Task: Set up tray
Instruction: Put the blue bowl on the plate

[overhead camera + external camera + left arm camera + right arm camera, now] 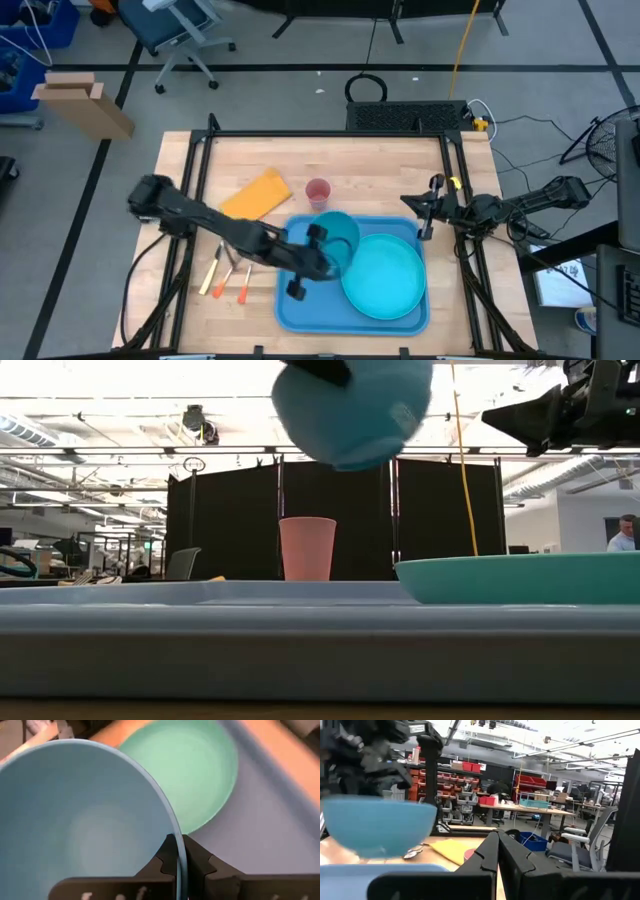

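Observation:
The blue tray lies flat on the wooden table, also in the low view. A round turquoise plate rests on its right half. My left gripper is shut on a light-blue bowl, held in the air above the tray's left half. My right gripper hovers shut and empty just off the tray's far right corner; its fingers show closed in the right wrist view. A pink cup stands upright on the table behind the tray. My left gripper pinches the bowl's rim on the bowl's near left side, one finger inside the bowl and one outside. The fingers come slanting down from the table's left. The bowl is lifted clear of the tray, its opening up.
A yellow napkin lies on the table behind the tray's left corner. Orange-handled cutlery lies left of the tray. Metal frame posts run along the table's left and right sides.

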Robot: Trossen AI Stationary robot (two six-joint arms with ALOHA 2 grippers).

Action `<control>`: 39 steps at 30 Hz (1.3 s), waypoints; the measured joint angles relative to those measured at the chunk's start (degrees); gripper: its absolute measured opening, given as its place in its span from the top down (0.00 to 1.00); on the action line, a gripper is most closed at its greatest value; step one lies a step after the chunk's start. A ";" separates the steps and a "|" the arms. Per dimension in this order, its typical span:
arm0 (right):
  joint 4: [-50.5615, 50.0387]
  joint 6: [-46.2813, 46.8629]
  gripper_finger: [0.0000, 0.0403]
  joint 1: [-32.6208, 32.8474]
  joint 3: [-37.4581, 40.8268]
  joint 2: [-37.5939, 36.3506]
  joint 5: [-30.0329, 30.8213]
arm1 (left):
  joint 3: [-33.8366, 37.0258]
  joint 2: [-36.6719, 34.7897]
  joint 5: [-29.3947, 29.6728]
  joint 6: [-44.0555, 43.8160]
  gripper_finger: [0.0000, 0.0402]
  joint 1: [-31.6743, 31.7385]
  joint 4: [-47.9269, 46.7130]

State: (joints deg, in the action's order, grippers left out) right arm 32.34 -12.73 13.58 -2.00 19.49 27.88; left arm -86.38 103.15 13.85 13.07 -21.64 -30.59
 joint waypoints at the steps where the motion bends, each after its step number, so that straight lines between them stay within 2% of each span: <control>1: 0.01 0.00 1.00 0.00 0.00 0.01 0.14 | -3.00 2.24 0.44 0.84 0.98 -0.03 -1.87; 5: 0.64 0.00 1.00 0.00 0.00 0.01 0.94 | -12.35 10.54 0.49 4.84 0.98 -0.03 -6.92; 8: 0.94 -0.05 1.00 0.00 0.00 0.00 1.61 | -18.51 15.30 -2.36 8.27 0.98 -0.29 -8.10; 14: 1.77 1.08 1.00 0.00 0.00 0.02 9.16 | -27.84 21.22 -4.16 13.05 0.98 -0.96 -11.26; 22: 2.28 1.37 1.00 0.00 0.00 0.00 9.60 | -29.32 25.41 -7.43 15.24 0.98 0.99 -10.03; 25: 2.21 1.29 1.00 0.00 0.00 0.02 9.60 | -29.19 26.73 -10.58 15.40 0.98 2.10 -9.17; 31: 3.33 0.59 1.00 0.00 0.00 0.03 9.60 | -29.26 29.01 -11.47 14.10 0.98 4.25 -1.36; 39: 3.85 -0.02 1.00 0.00 0.00 0.13 9.60 | -29.26 28.96 -17.46 13.59 0.98 5.86 0.48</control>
State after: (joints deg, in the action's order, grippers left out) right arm 36.18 -12.75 13.58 -2.00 19.61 37.47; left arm -115.63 132.11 -3.61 26.66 -15.78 -30.12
